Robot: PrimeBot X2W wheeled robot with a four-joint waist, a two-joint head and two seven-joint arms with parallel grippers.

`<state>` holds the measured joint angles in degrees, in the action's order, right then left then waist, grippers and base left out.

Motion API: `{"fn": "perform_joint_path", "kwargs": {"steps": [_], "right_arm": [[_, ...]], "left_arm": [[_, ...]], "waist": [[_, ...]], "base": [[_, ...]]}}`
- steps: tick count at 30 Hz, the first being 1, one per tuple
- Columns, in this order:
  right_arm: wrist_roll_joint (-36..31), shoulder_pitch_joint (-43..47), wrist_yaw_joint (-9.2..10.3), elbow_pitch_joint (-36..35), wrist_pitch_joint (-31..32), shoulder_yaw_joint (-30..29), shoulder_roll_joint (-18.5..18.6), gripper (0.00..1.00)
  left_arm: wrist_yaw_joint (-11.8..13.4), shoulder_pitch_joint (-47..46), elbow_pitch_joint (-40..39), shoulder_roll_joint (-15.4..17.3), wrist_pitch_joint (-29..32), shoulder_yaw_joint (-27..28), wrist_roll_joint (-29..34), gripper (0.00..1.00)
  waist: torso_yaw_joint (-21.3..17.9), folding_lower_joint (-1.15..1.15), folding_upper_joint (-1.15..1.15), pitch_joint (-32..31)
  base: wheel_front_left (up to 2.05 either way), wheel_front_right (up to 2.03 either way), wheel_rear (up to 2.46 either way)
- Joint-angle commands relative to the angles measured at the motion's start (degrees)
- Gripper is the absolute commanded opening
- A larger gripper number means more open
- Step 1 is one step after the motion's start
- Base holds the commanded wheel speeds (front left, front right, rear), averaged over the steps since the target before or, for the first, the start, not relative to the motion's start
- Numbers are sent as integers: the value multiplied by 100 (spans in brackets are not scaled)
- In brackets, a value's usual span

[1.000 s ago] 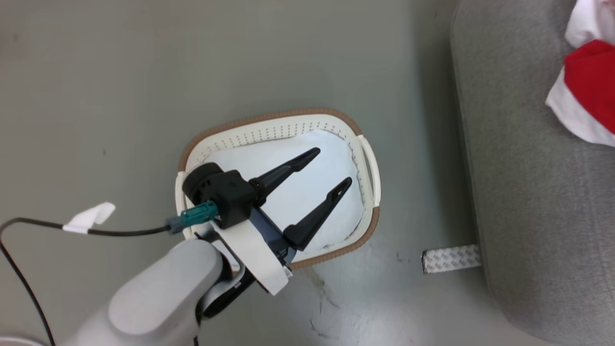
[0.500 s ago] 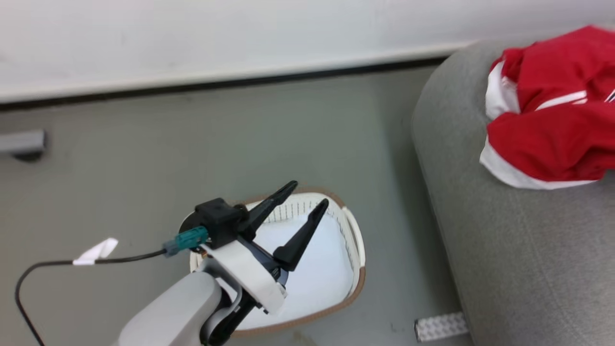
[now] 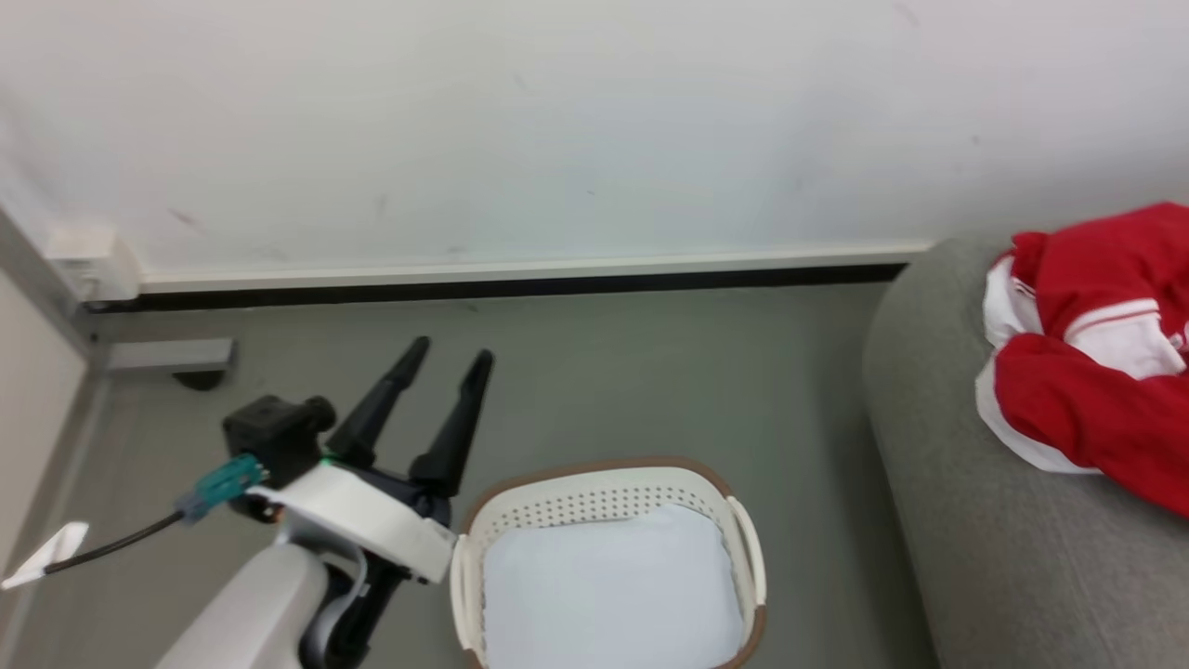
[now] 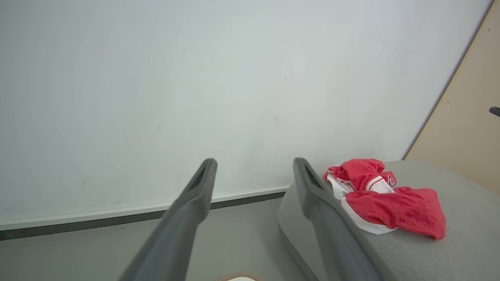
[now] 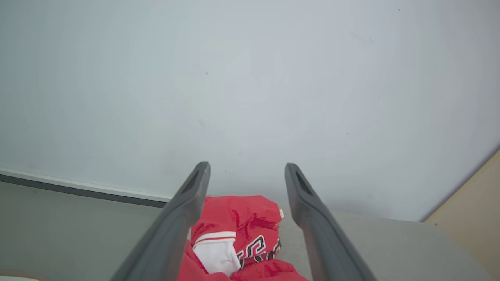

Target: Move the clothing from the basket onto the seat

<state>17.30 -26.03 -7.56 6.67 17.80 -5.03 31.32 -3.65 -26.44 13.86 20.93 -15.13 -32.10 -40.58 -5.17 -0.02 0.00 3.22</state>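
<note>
Well, clothing (image 5: 234, 222) on seat (image 5: 390, 246), beyond right jaws (parted).

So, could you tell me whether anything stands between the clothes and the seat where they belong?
Nothing visible does. The clothes already lie in a heap on the seat. The basket on the floor beside it holds a pale cushion and no garment that I can see.

The clothing (image 3: 1087, 409) is red with white trim. In the right wrist view one piece carries black lettering edged in white. The basket (image 3: 594, 492) is cream with a brown rim and dotted perforations. The cushion (image 3: 608, 595) is pale bluish-white. The seat (image 3: 975, 576) is grey weave, and the floor (image 3: 650, 372) is dull grey-green.
</note>
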Motion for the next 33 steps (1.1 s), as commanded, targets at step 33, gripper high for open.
{"fn": "perform_joint_path", "kwargs": {"steps": [33], "right_arm": [[-548, 2261, 15, 697, -3299, 552, -2694, 100]], "left_arm": [[-295, 2054, 262, -1333, -1, 3125, 2430, 100]], "waist": [[635, 2, 0, -337]], "base": [[0, 0, 0]]}}
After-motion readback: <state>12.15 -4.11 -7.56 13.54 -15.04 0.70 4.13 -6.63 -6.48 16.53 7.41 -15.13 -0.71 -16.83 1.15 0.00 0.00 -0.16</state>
